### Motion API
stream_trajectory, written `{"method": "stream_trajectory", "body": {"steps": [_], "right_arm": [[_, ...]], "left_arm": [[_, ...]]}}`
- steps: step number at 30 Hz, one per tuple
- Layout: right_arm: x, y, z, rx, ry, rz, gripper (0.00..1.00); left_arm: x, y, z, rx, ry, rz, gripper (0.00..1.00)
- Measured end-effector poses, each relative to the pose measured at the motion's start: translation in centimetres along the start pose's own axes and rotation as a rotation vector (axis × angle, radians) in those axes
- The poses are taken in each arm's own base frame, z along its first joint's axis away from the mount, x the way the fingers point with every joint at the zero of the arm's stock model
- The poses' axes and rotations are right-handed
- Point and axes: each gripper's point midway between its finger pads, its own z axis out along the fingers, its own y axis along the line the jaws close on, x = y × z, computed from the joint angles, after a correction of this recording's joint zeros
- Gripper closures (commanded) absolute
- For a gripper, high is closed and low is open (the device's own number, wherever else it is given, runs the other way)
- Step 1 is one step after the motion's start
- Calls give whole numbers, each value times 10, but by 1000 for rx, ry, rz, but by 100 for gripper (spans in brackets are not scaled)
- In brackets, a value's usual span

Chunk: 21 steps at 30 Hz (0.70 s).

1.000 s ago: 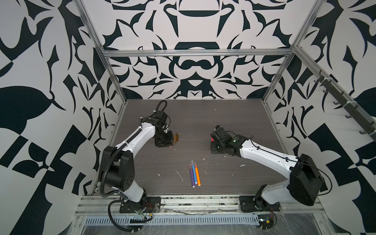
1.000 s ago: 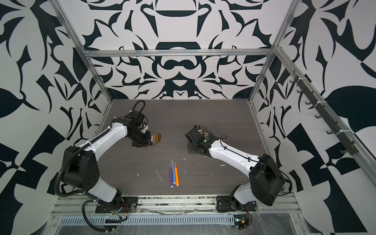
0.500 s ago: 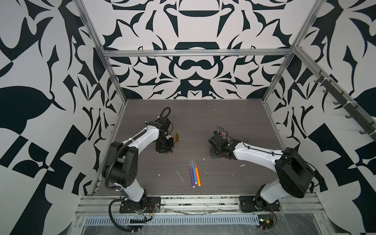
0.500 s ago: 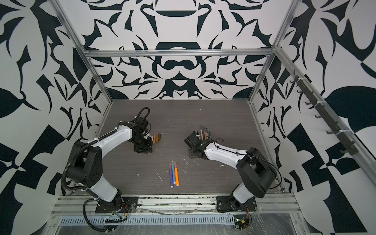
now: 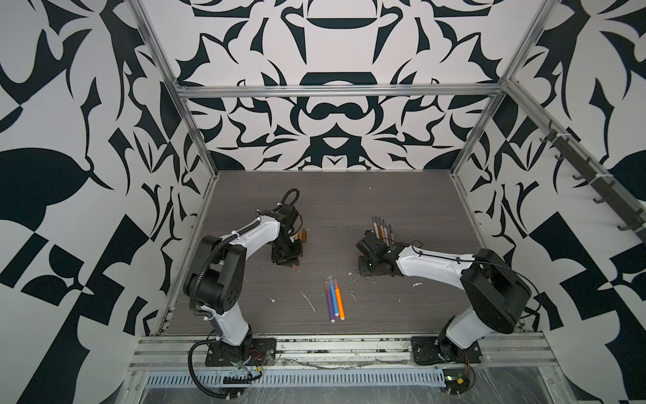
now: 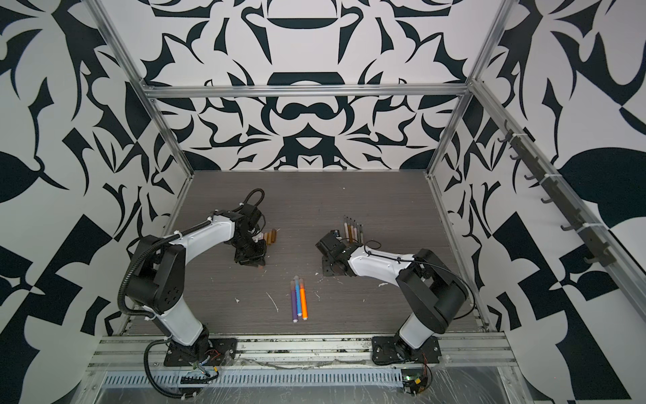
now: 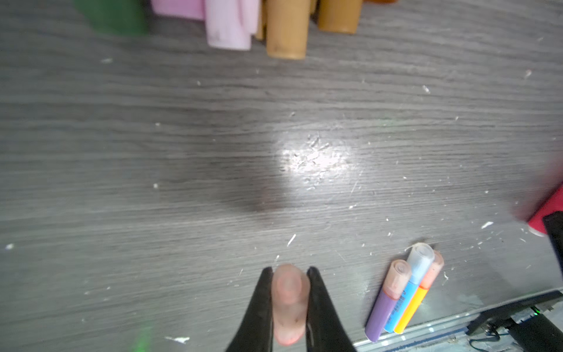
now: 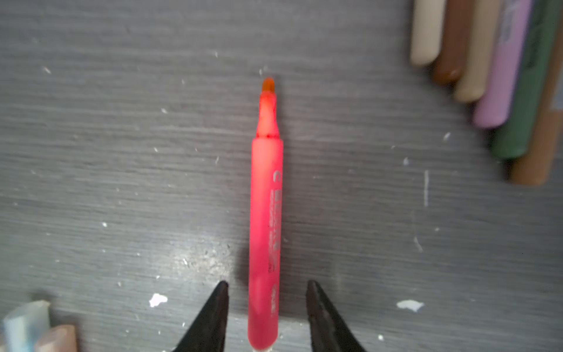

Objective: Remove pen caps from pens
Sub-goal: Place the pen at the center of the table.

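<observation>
Pinches a light, slick translucent pinkish cap (image 7: 288,304) in the left gripper (image 7: 290,269), straddles the uncapped pink-red pen (image 8: 265,213), flat on the table (image 8: 91,152), with the jaws of the right gripper (image 8: 267,283) apart, seemingly clear of it; calls for a firm mid-barrel hold.

The left arm (image 5: 257,234) reached from its near-left base toward the far middle with its wrist bent down. The left gripper (image 7: 289,269) was clamped narrowly on a translucent pinkish cap (image 7: 288,301). The right arm (image 5: 431,266) stretched low leftward from its near-right base. The right gripper (image 8: 267,285) pointed down, jaws parted, gripping nothing.
</observation>
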Motion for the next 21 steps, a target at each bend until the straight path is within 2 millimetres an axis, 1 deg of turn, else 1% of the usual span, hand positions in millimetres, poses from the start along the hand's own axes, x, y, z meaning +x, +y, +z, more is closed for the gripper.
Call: {"method": "stream_trajectory", "body": {"steps": [8,9,11,13,16,21], "right_arm": [[4,3,1,-18,17,18,51],[4,3,1,-20,18,21,49],[4,4,1,-22,20,28,38],[5,4,1,-26,23,32,32],[5,5,1,-32,27,29,28],[5,6,1,-37,28,27,25]], "left_arm": [[-5,-5,-1,4,-7,11,100],[-6,-5,1,2,-5,11,100],[-6,-5,5,-3,6,9,100],[-6,-3,12,-11,23,5,100],[-9,-3,18,-19,39,2,100],[-22,-11,22,-15,32,14,100]]}}
